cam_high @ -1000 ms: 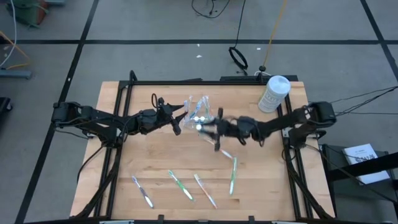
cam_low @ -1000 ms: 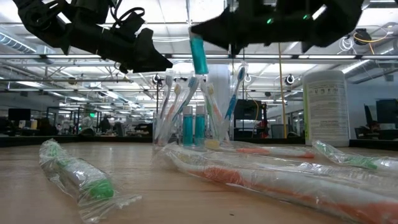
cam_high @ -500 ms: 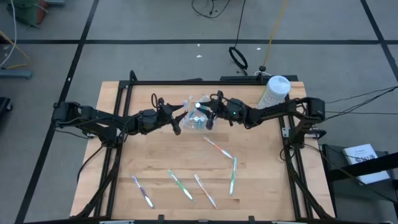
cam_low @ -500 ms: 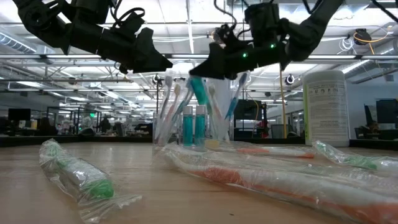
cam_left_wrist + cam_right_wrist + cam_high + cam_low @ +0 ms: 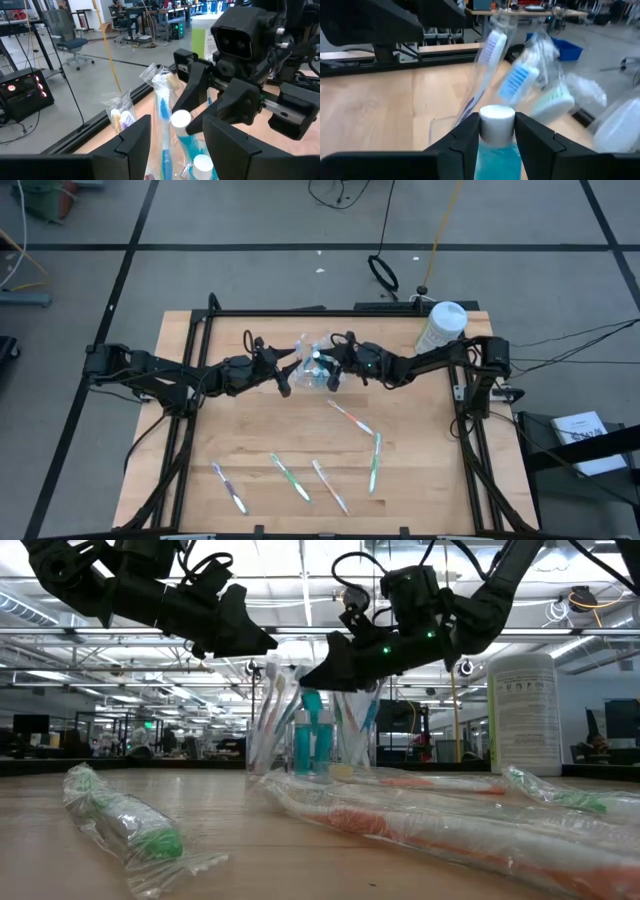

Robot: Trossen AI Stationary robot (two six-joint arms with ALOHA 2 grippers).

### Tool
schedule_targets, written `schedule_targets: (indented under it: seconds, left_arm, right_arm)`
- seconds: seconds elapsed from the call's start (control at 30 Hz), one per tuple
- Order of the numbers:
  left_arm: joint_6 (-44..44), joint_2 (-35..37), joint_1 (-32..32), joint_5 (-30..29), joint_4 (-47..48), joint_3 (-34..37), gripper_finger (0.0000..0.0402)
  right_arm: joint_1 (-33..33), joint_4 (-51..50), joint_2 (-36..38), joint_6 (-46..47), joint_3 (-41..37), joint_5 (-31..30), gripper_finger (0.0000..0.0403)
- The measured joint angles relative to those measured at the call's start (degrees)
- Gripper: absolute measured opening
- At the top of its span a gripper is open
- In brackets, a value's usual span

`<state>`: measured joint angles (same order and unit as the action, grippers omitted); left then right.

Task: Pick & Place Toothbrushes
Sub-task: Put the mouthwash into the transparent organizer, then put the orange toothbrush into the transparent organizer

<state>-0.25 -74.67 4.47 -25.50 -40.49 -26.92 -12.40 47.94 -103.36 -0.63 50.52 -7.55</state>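
Right gripper (image 5: 333, 370) directly above the clear cup (image 5: 312, 745) at the back of the table, its fingers (image 5: 465, 142) on either side of the white cap of a blue tube (image 5: 496, 145); the tube stands upright, its lower end already inside the cup among the toothbrushes. Whether the fingers are clamped on the cap or have just let go cannot be told. Left gripper (image 5: 287, 380) just beside the cup on its other side, jaws apart and empty, the cup between the two grippers.

Bagged toothbrushes (image 5: 275, 710) in the cup stand near upright, heads up, leaning outward against the rim, immediately below and around the right gripper. Five loose toothbrushes lie flat on the table (image 5: 240, 430), well apart from both grippers toward the front edge: an orange one (image 5: 350, 417) nearest, below the right gripper and lying diagonally; a green one (image 5: 376, 463) farther out on the right arm's side, long axis nearly front-to-back; three more (image 5: 291, 478) in a row at the front, each diagonal.

Judgement: the right arm is the nearer to the orange toothbrush; reaching it calls for a withdrawal upward from the cup, then a descent toward the front with the jaws turned across the diagonal handle.
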Motion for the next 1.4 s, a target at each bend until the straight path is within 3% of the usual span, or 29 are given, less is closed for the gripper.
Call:
schedule_targets:
  seconds: [0.3, 0.57, 0.73, 1.0, 1.13, 1.3, 1.4]
  left_arm:
    - [0.0, 0.0, 0.0, 0.0, 0.0, 0.0, 0.0186]
    - [0.0, 0.0, 0.0, 0.0, 0.0, 0.0, 0.0186]
    - [0.0, 0.0, 0.0, 0.0, 0.1, 0.0, 0.0186]
    - [0.0, 0.0, 0.0, 0.0, 0.5, 0.0, 0.0186]
    - [0.0, 0.0, 0.0, 0.0, 0.5, 0.0, 0.0186]
    - [0.0, 0.0, 0.0, 0.0, 0.5, 0.0, 0.0186]
    - [-0.2, 0.0, 0.0, 0.0, 0.5, 0.0, 0.0186]
  right_arm:
    - [0.0, 0.7, 0.0, 1.6, 0.0, 0.1, 0.0153]
    - [0.5, 2.0, 1.1, 0.8, 0.0, 0.1, 0.0157]
    - [2.1, -2.2, 5.3, -2.0, 0.1, 0.2, 0.0154]
    - [8.9, -26.9, 15.7, -1.0, 0.0, 0.4, 0.0143]
    - [13.4, -39.0, 19.2, 3.8, 0.0, 0.3, 0.0142]
    - [17.0, -47.2, 20.3, 12.9, 0.0, 0.3, 0.0142]
    - [18.0, -47.2, 18.9, 16.6, -0.9, 0.3, 0.0142]
